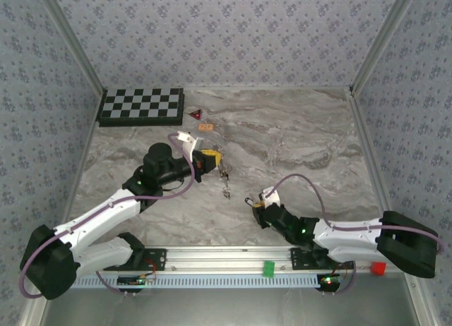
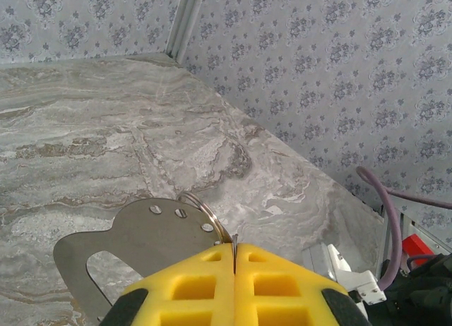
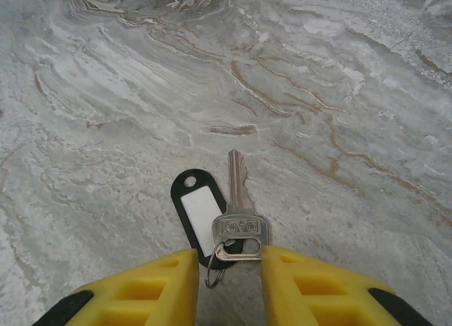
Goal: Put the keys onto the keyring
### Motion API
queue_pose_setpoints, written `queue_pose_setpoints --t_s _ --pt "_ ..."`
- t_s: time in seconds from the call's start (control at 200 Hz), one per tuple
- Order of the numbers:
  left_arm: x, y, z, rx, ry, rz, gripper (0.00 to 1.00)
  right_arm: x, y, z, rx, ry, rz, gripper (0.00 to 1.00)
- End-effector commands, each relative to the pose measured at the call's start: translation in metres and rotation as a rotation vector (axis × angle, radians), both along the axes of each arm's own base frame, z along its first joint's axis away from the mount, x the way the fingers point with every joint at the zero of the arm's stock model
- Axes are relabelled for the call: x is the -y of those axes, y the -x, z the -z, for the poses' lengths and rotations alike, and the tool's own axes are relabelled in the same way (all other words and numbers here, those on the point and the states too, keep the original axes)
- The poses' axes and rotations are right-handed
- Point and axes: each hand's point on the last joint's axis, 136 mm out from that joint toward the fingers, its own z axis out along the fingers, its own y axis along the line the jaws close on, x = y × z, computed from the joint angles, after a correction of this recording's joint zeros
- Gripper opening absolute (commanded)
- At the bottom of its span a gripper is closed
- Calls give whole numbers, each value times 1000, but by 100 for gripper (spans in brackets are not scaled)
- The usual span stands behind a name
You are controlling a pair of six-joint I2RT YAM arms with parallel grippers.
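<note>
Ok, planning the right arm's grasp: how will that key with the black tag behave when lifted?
The key looks flat, bare metal: probably stiff and slippery against the table. Its black tag is linked at the head, so it likely dangles.

A checkerboard [image 1: 141,106] lies well beyond the left jaws. A small red triangle [image 1: 195,115] and an orange piece [image 1: 206,128] sit nearer them, on the marble table [image 1: 304,128].

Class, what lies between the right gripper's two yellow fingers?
Right wrist view: a small wire ring and the silver key's head lie there.
</note>
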Motion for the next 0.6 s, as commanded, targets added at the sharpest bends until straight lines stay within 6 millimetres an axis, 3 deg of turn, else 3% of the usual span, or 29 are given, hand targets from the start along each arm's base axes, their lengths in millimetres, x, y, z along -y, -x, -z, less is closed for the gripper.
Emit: queue_pose_setpoints --t_s 0.0,0.595 --pt "2 1 -23 56 51 3 0 -2 -3 -2 18 -27 23 29" --pt "2 2 -23 59 50 6 0 -12 -7 14 -12 51 14 21"
